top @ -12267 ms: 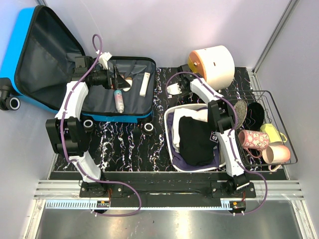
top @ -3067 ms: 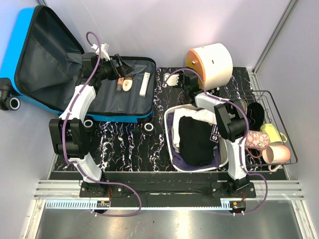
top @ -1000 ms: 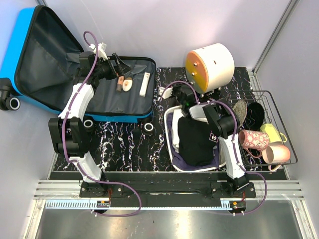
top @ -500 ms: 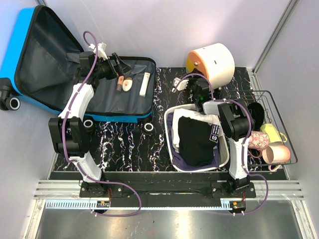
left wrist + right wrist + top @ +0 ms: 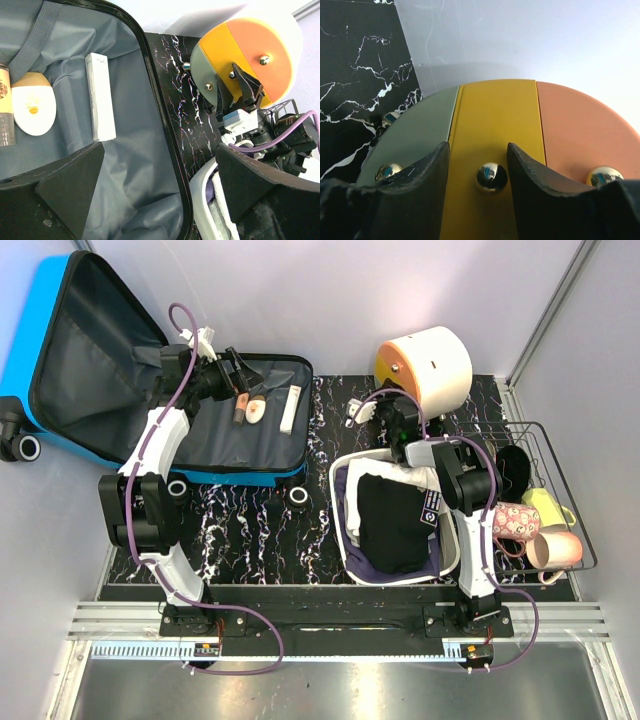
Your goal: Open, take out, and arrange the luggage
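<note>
Presently, itemised from the tools outward.

1. Right tool (image 5: 477, 150): jaws part-open, one finger on each side of a round metal knob (image 5: 490, 177), gripping nothing. The knob sits on the yellow middle panel (image 5: 495, 120) of a drum-shaped drawer unit (image 5: 440, 365) at the counter's far edge, towards the right corner.
2. Left tool (image 5: 236, 377): jaws spread wide and empty, hovering over the far part of the open case.
3. Luggage (image 5: 250, 476): at the counter's far-left corner. Base flat, lid thrown back beyond the left edge. Contents are a white box (image 5: 100, 97), an oval pad (image 5: 33, 102) and a bottle (image 5: 4, 112).
4. White basin (image 5: 335, 510): middle of the counter (image 5: 250, 530), holding folded clothes.
5. Wire basket (image 5: 530, 424): right edge, holding mugs.

Step in hand, as judged: the case is open and partly unpacked, and the right tool is set to open a drawer. The next move calls for closing squarely on the knob and pulling straight back. The round unit may shift, so steady tension matters.

Views compared:
- Right wrist alone shows the knob centred between the fingers. From above, the arm hides it.
- Left wrist shows the three coloured panels face-on, and the case's contents close up.
- Only the top view takes in the lid, basin and basket.
</note>
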